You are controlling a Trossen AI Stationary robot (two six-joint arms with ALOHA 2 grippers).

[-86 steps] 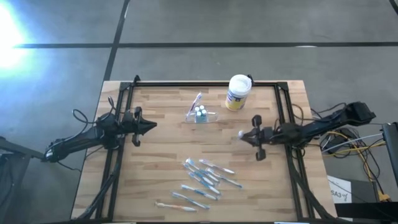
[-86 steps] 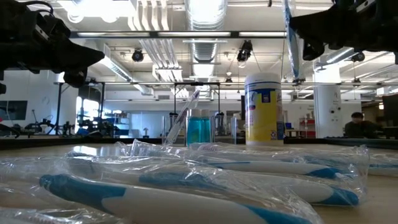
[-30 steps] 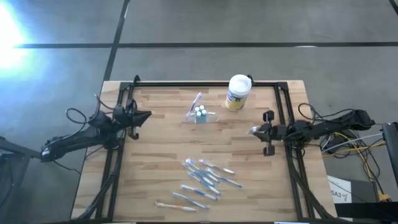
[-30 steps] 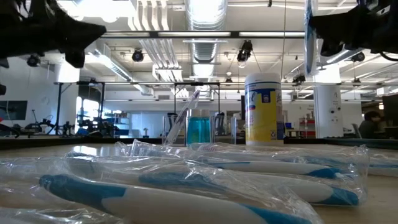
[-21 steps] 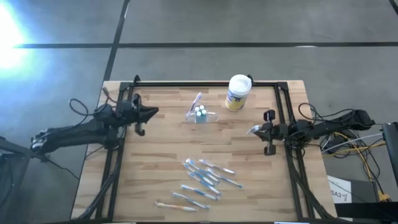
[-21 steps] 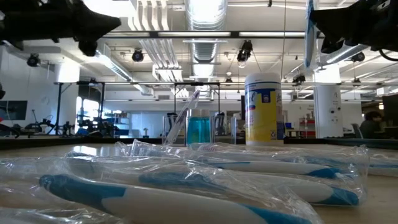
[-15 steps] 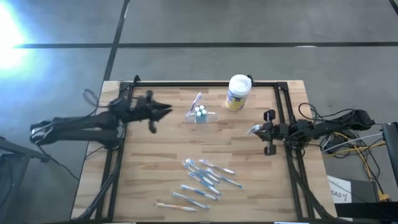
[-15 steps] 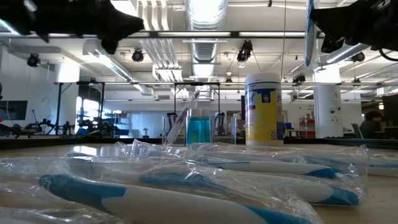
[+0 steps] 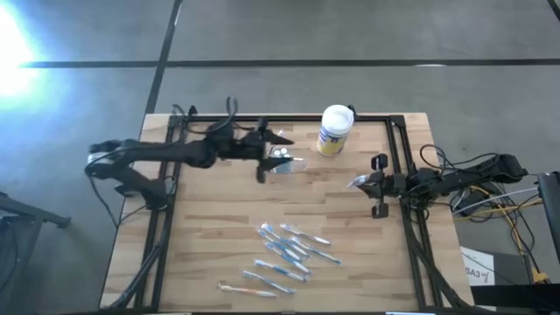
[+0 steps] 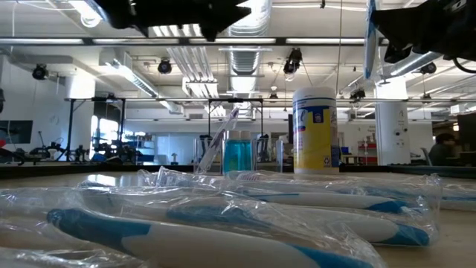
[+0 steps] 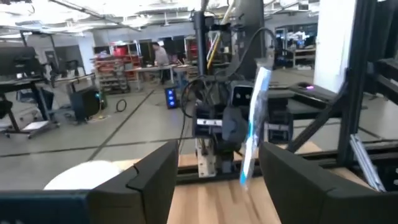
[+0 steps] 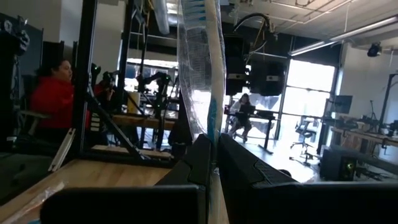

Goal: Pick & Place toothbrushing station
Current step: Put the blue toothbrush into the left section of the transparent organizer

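Left hand [image 9: 278, 140] spread wide over the toothbrushing station [image 9: 285, 163], holding nothing; right hand [image 9: 353, 184] pinching what looks like a wrapped toothbrush [image 12: 200, 68]

Left pincer [image 9: 282, 143] agape, right pincer [image 9: 353, 184] clamped.

No lettering is legible — the canister's [image 10: 314, 128] yellow label is unreadable.

I see the toothbrushing station [image 9: 284, 163], a low clear plastic holder with white-capped teal items and one slanted toothbrush, standing upright on the table near its far edge, around mid-width.
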